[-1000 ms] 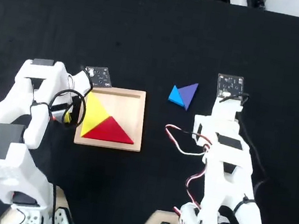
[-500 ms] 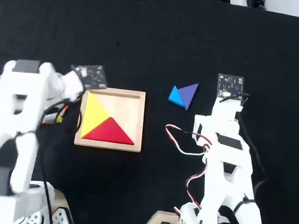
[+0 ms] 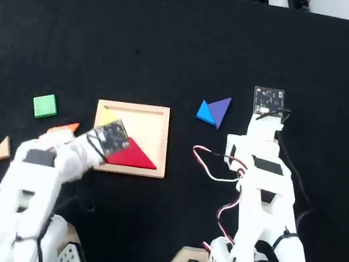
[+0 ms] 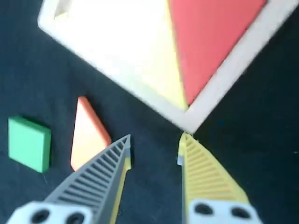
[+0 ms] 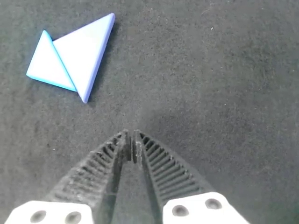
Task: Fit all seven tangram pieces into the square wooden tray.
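Two pieces seated: yellow triangle (image 3: 105, 118), red triangle (image 3: 137, 156), flat in square wooden tray (image 3: 164, 143), mid worktop (image 3: 189, 40).
Loose left: green square (image 3: 45, 105), orange piece (image 3: 63, 129), tan triangle (image 3: 0, 151).
Loose right: blue triangle (image 3: 206, 112) touching purple triangle (image 3: 220, 107).
Left end effector (image 4: 154, 144): released, ribbed fingers by tray corner.
Right end effector (image 5: 132, 140): clenched, empty.

High camera overlooks the table (image 3: 176, 38); wrist cameras look down closely, left sharing tray (image 3: 166, 136).

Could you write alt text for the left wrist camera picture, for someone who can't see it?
An open two-fingered gripper hangs over the black table just off a corner of the square wooden tray, which holds a yellow triangle and a red triangle side by side. An orange piece and a green square lie on the table nearby.
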{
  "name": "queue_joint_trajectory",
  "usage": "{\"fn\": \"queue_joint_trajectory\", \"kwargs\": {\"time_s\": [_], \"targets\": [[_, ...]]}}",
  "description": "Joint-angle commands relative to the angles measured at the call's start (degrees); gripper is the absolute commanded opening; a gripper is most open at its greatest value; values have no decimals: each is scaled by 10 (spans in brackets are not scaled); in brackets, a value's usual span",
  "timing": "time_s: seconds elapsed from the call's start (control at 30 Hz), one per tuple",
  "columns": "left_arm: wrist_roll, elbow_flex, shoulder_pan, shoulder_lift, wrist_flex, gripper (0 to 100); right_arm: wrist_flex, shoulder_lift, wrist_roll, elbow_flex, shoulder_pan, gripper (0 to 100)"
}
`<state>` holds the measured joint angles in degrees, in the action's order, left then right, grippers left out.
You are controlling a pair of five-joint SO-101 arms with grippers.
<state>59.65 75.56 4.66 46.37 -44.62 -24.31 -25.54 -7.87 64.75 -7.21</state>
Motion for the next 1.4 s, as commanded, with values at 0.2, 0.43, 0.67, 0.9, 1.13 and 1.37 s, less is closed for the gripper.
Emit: {"fn": "queue_joint_trajectory", "kwargs": {"time_s": [0.2, 0.43, 0.67, 0.9, 1.13, 1.37], "targets": [[-4, 47, -55, 88, -33, 171, 5, -16, -5, -10, 4, 35], [18, 51, -50, 41, -40, 171, -5, -16, -25, -11, 7, 35], [31, 22, -58, 5, -92, 171, -5, -16, -28, -11, 8, 35], [27, 20, -125, -4, -137, 171, -5, -16, -28, -11, 8, 35], [-55, -1, -202, -4, -139, 171, -6, -16, -28, -11, 8, 35], [-173, -222, -77, -4, -238, 171, -6, -16, -28, -12, 9, 35]]}}
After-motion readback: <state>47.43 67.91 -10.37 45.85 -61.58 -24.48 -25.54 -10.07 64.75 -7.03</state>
